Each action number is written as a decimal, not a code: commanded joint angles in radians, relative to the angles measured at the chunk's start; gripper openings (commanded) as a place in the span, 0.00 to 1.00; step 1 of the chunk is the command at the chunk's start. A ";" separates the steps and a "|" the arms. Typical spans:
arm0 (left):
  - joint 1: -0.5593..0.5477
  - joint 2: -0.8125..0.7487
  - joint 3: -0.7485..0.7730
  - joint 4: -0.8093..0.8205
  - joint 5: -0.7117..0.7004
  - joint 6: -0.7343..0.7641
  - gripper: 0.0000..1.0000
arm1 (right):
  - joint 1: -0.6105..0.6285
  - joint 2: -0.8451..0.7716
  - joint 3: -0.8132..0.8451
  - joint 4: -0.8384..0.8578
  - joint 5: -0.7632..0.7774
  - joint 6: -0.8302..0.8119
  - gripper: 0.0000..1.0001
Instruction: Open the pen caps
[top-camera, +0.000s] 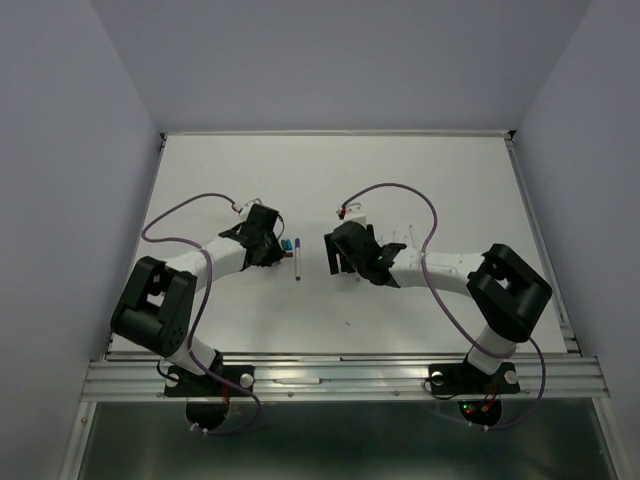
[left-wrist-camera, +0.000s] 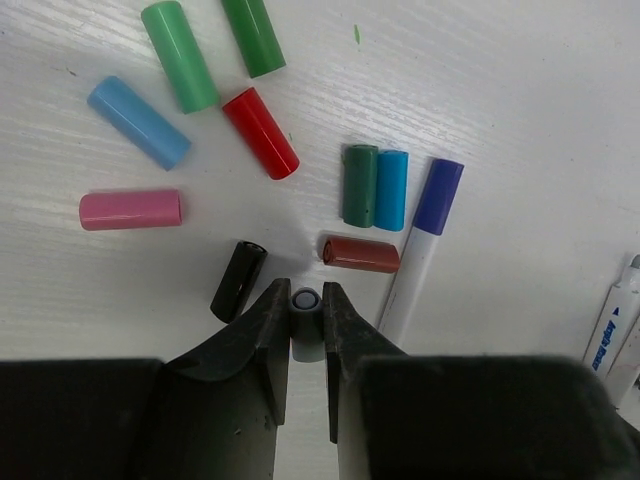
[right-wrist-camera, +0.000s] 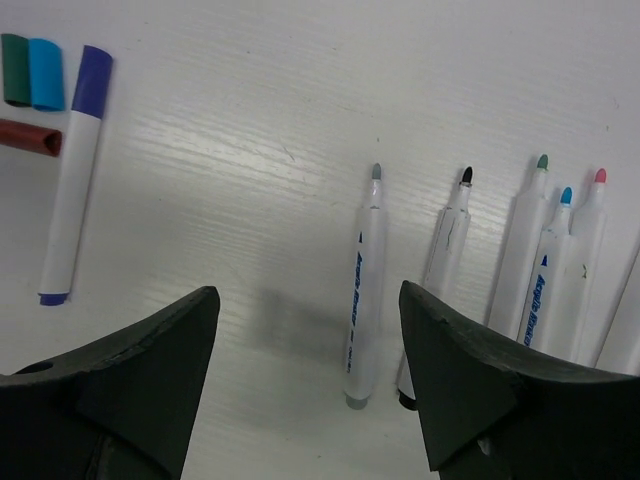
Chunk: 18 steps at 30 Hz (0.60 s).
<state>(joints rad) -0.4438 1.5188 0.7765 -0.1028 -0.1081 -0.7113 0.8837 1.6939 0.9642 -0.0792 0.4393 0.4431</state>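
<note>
From above, the purple-capped pen (top-camera: 297, 262) waits untouched; at the left wrist, the left gripper (left-wrist-camera: 304, 292) pinches a grey cap (left-wrist-camera: 306, 328) beside the loose caps (left-wrist-camera: 260, 132), seemingly due for dropping; at the right wrist, the right gripper (right-wrist-camera: 308, 300) hangs spread over the uncapped grey pen (right-wrist-camera: 361, 290), so next likely comes gripping that purple pen's barrel.

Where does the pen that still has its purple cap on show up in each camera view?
Top external: the purple-capped pen lies near the picture's middle, almost upright in the frame.
Left wrist: right of centre, slanted, cap end upward.
Right wrist: far left, cap at the top.
Shared landmark: the teal cap, lying just left of the pen's capped end.
</note>
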 joint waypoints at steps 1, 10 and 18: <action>-0.009 0.003 0.046 -0.023 -0.031 0.003 0.25 | -0.002 -0.048 0.056 0.012 -0.060 -0.033 0.79; -0.009 0.007 0.076 -0.044 -0.051 0.006 0.58 | -0.002 -0.059 0.084 0.019 -0.105 -0.046 0.88; -0.009 -0.084 0.101 -0.064 -0.079 0.024 0.89 | -0.002 -0.051 0.087 0.062 -0.206 -0.075 0.93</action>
<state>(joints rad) -0.4461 1.5192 0.8310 -0.1413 -0.1375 -0.7055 0.8837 1.6737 1.0054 -0.0746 0.2970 0.3916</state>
